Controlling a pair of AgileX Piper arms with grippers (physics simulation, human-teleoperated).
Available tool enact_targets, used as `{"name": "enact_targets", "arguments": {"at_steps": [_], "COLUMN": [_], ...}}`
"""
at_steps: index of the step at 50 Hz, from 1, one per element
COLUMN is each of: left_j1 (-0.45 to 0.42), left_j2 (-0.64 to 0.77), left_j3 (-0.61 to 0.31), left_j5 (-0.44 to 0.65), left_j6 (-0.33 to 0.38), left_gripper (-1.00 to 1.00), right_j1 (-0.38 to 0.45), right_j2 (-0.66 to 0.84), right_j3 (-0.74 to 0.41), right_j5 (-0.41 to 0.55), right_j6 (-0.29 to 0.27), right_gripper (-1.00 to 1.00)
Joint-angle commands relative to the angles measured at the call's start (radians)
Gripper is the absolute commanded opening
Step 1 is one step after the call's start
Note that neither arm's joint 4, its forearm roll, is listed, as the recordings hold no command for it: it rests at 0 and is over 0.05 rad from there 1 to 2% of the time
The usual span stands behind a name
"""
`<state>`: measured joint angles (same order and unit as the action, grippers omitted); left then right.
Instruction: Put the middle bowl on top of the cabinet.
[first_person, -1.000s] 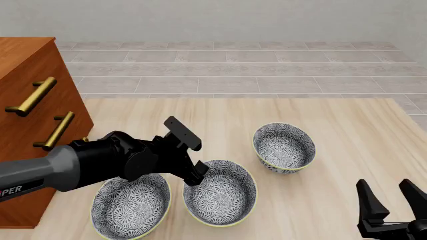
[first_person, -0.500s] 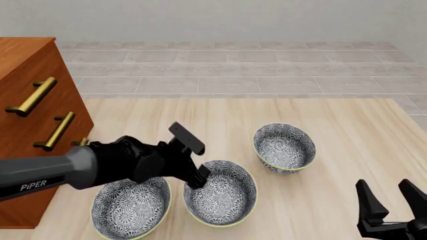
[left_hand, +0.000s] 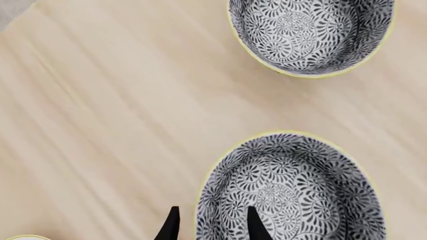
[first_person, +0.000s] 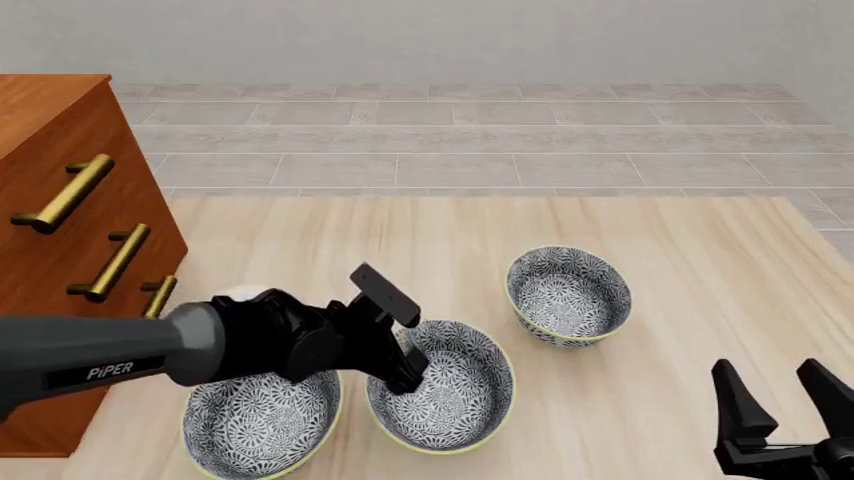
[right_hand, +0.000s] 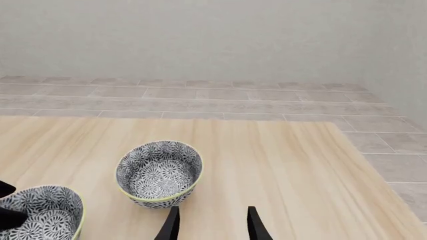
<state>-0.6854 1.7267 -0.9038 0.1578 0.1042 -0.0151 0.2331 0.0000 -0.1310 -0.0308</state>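
Straddling the far-left rim of the middle bowl (first_person: 441, 385), my left gripper (left_hand: 210, 227) is spread, one finger inside, one outside, not yet pinching. The cabinet (first_person: 60, 250) stands behind and left of it. My right gripper (first_person: 781, 410), also spread, idles well apart.

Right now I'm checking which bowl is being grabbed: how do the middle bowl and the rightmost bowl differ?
The middle bowl has the left gripper at its far-left rim, one finger inside and one outside; the rightmost bowl stands untouched. The middle bowl sits nearer the camera beside the left bowl; the rightmost stands farther back, apart. Both share the floral pattern and yellow rim.
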Motion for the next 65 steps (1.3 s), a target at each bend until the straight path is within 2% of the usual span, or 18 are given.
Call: {"name": "enact_targets", "arguments": {"at_steps": [1, 20, 23, 29, 30, 33, 55, 65], "left_j1": [-0.017, -0.028, 0.011, -0.002, 0.0, 0.019, -0.015, -0.013], "left_j2": [0.02, 0.052, 0.068, 0.047, 0.047, 0.053, -0.022, -0.11], "left_j3": [0.011, 0.017, -0.007, 0.001, 0.001, -0.008, 0.017, 0.04], "left_j5": [-0.024, -0.053, -0.044, -0.042, -0.043, -0.041, -0.037, -0.028], "left_j6": [-0.022, -0.053, -0.035, -0.052, -0.051, -0.041, -0.042, -0.032], "left_gripper": [1.0, 1.0, 1.0, 1.0, -1.0, -1.0, -1.0, -1.0], "right_j1": [-0.002, -0.006, -0.01, -0.015, -0.014, -0.014, -0.016, -0.014], "right_j2": [-0.001, 0.024, 0.028, 0.035, 0.039, 0.04, 0.045, 0.041], "right_j3": [0.0, 0.0, 0.0, 0.0, 0.0, 0.0, 0.0, 0.0], "right_j5": [0.001, -0.024, -0.027, -0.032, -0.034, -0.035, -0.036, -0.033], "right_j6": [0.0, -0.004, -0.004, -0.002, -0.001, -0.002, -0.002, -0.003], "right_gripper": [1.0, 1.0, 1.0, 1.0, 1.0, 1.0, 1.0, 1.0]}}
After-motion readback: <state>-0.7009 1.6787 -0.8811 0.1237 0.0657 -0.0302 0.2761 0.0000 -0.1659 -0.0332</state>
